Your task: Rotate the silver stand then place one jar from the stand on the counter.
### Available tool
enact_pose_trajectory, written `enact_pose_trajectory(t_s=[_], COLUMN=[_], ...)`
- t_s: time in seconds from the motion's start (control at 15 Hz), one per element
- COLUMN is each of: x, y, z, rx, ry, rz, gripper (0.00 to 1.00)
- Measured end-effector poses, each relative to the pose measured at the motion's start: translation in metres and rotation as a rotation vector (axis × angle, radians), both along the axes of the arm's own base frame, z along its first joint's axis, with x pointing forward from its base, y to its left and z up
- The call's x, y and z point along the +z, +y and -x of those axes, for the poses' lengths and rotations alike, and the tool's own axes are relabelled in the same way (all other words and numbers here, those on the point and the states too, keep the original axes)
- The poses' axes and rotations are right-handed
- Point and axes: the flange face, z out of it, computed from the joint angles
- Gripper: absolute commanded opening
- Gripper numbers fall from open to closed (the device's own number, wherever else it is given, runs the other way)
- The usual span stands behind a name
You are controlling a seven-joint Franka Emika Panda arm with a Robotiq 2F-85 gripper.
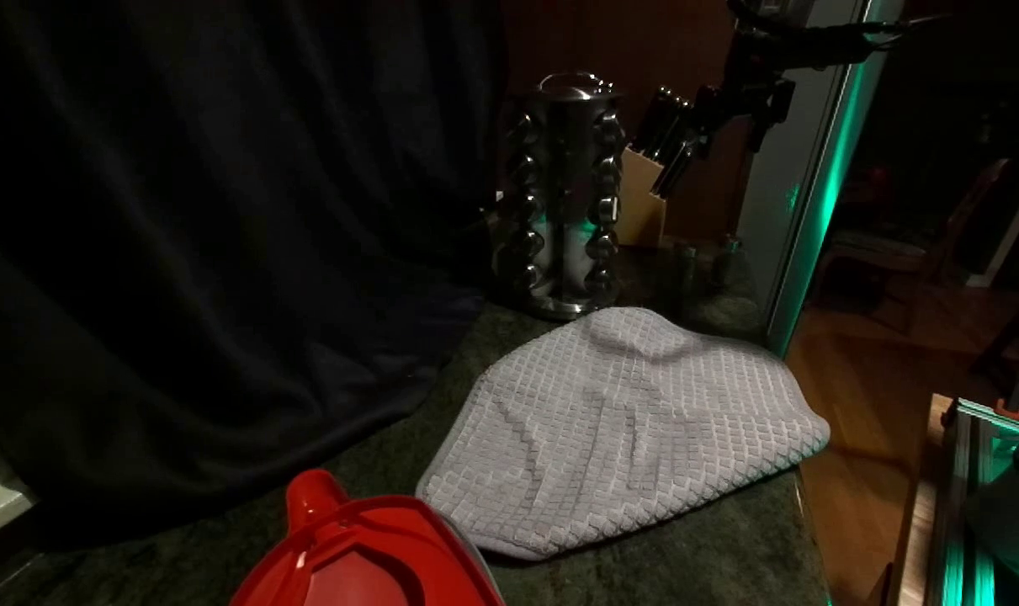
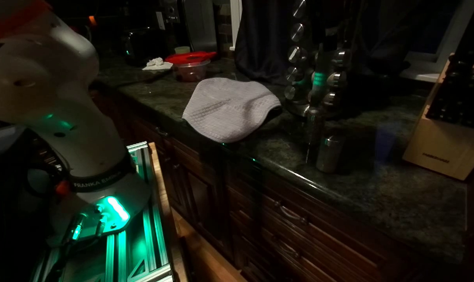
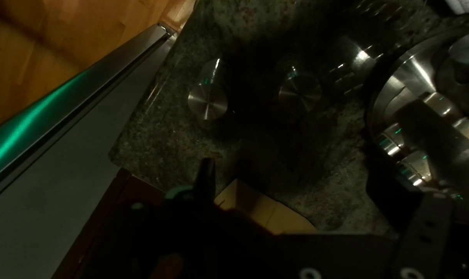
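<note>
The silver stand (image 1: 578, 93) is a tall chrome carousel with tiers of small jars (image 1: 607, 210). It stands upright on the counter (image 2: 401, 188) and also shows in an exterior view (image 2: 319, 80). In the wrist view the stand (image 3: 393, 87) is at the right, with several jar lids (image 3: 391, 141) catching light. My gripper (image 1: 735, 135) hangs beside the stand, close to the knife block, apart from the jars in that view. In the wrist view my gripper (image 3: 290, 172) has its dark fingers wide apart with nothing between them. Deep shadow hides much of the fingers and stand.
The knife block (image 3: 257, 205) with black handles is close below my gripper. Two metal-topped shakers (image 3: 208, 101) (image 3: 300, 91) stand on the counter near the stand. A grey checked cloth (image 1: 627, 421), a red-lidded container (image 2: 191, 58) and a black curtain (image 1: 223, 210) are nearby.
</note>
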Motion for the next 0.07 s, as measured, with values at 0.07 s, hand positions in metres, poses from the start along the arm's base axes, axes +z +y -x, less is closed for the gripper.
enact_pose_trajectory(t_s=[0.07], x=[-0.0004], y=[0.0003], z=[-0.0002], rx=[0.000], ry=[0.001], rz=[0.001], gripper=[1.00])
